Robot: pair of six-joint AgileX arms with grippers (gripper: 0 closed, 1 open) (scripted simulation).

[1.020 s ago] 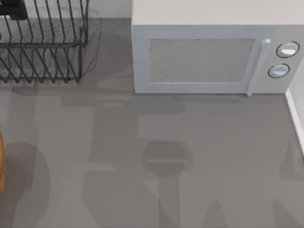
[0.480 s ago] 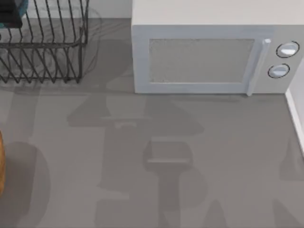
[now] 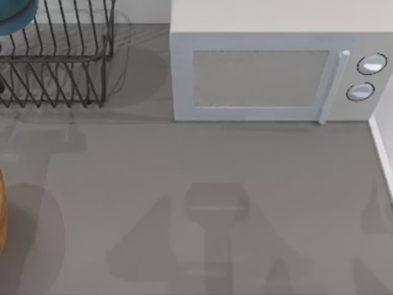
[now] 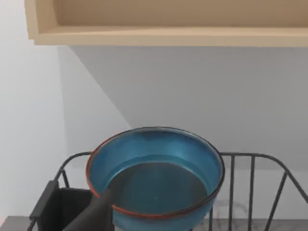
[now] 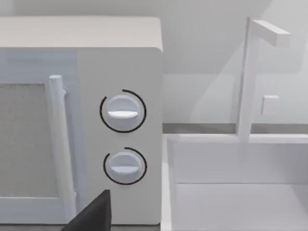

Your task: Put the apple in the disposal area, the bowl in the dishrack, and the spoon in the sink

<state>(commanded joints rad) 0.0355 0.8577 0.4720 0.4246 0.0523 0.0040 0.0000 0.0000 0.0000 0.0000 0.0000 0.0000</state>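
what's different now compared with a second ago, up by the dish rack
The bowl has come further into the top view's far left corner above the dishrack: a second ago only something dark showed there, now a wide teal curve. The left wrist view shows it just above the rack's wires, a dark finger at its rim. The shadows on the table shifted left. The microwave stayed put.

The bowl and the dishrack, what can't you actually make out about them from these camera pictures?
- Top view: the bowl is cut off by the picture's upper left corner, so only an arc of it shows over the dishrack.
- Left wrist view: the bowl's underside lies past the picture's bottom edge, so whether it rests on the dishrack's bars cannot be told.
- Left wrist view: a dark finger touches the rim, and the grip is cut off.
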